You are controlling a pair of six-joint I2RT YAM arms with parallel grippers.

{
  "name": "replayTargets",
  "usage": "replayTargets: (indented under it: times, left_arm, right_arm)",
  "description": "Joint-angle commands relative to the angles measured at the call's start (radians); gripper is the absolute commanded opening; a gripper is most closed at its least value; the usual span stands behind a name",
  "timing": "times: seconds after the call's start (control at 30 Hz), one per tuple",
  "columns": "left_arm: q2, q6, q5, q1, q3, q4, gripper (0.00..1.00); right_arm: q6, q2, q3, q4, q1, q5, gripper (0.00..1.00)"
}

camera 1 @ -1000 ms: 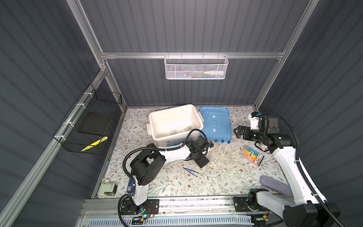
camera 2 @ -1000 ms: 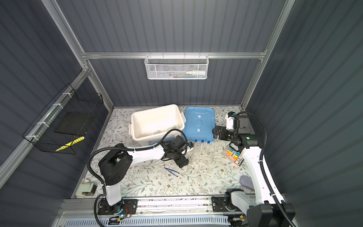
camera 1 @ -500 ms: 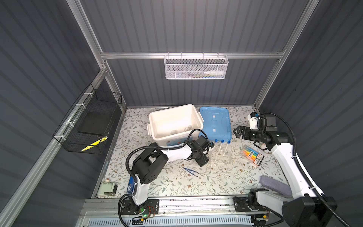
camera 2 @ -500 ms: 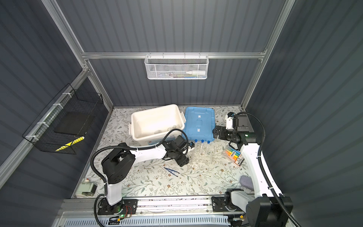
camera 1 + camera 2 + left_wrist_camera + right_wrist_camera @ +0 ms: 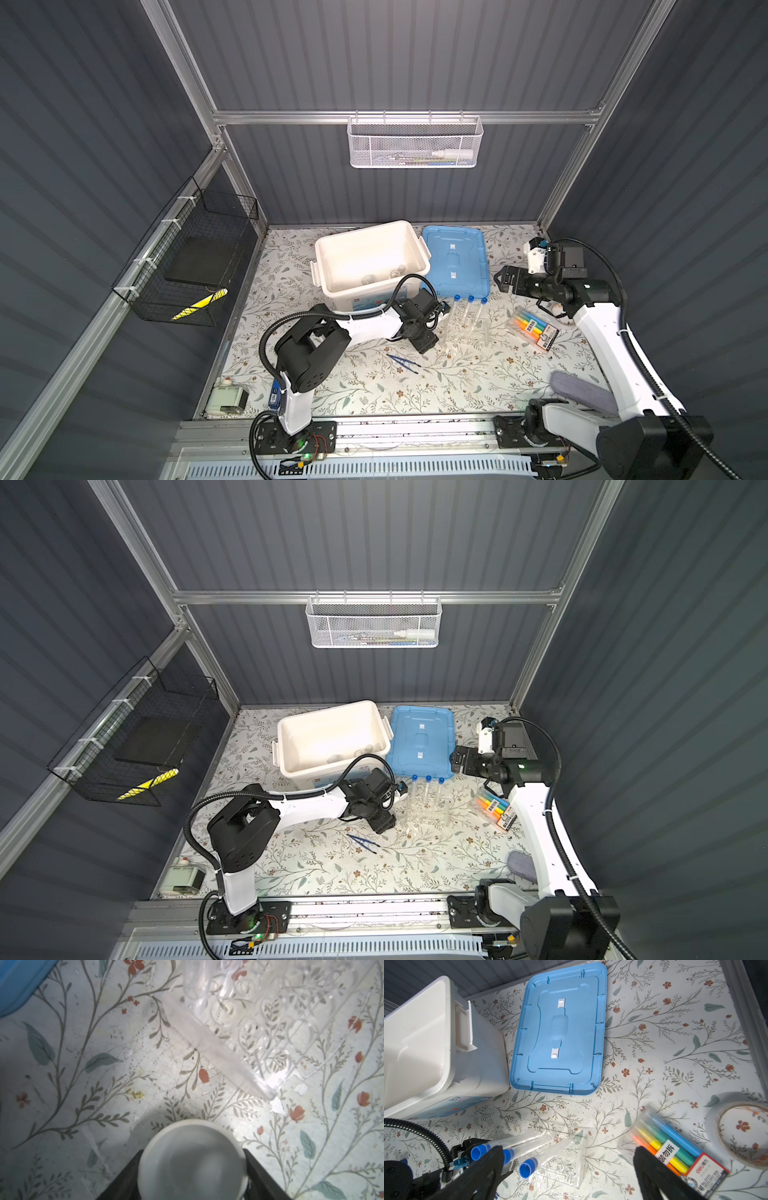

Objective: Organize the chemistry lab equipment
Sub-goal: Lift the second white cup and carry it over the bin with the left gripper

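**Top views.** Hazard: the left tool (image 5: 424,341) works low over the bench (image 5: 374,395), and the clear rack (image 5: 465,334) stands just beside its tip with three blue-capped test tubes (image 5: 471,311) upright in it. A wide swing to the right would probably clip the rack and topple the tubes. The blue tweezers (image 5: 403,360) lie near the tool on its other side, apart from it. In both top views the tool body hides whatever it carries. The right tool (image 5: 457,759) hovers well apart from the left tool, next to the edge of the blue lid (image 5: 419,737). Its jaws are spread wide and hold nothing.

**Left wrist view.** The small white dish (image 5: 192,1159) sits between the two black fingers (image 5: 124,1178), which meet its rim on both sides, so the tool is partly closed and gripping the dish. Hazard: contact is on a smooth, rounded rim only, so a quick lift could let the dish tilt or slip out. It cannot be told whether the dish is clear of the bench. A corner of the rack lies close ahead of the tool.

**Right wrist view.** The right tool's fingers are fully apart with nothing between them. Hazard: the tube caps lie under one finger and the highlighter pack (image 5: 675,1147) under the other, so a straight descent would probably strike one of them.
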Motion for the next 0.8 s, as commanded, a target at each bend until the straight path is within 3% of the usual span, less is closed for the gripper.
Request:
replayTargets:
  times: [0.0, 0.23, 0.6, 0.77]
  left_arm:
    - [-0.070, -0.026, -0.027, 0.005, -0.008, -0.030, 0.62]
    - [-0.159, -0.058, -0.077, 0.005, 0.050, -0.122, 0.62]
    - [-0.278, -0.049, -0.226, 0.008, 0.293, -0.364, 0.62]
    - [-0.311, -0.049, -0.257, 0.071, 0.357, -0.416, 0.62]
  right_arm:
    - [0.010, 0.002, 0.003, -0.012, -0.005, -0.016, 0.99]
    - [0.019, 0.024, 0.002, 0.005, -0.002, -0.075, 0.99]
    - [0.021, 0.064, 0.000, 0.031, -0.004, -0.103, 0.99]
    - [0.025, 0.077, 0.002, 0.035, -0.002, -0.109, 0.99]
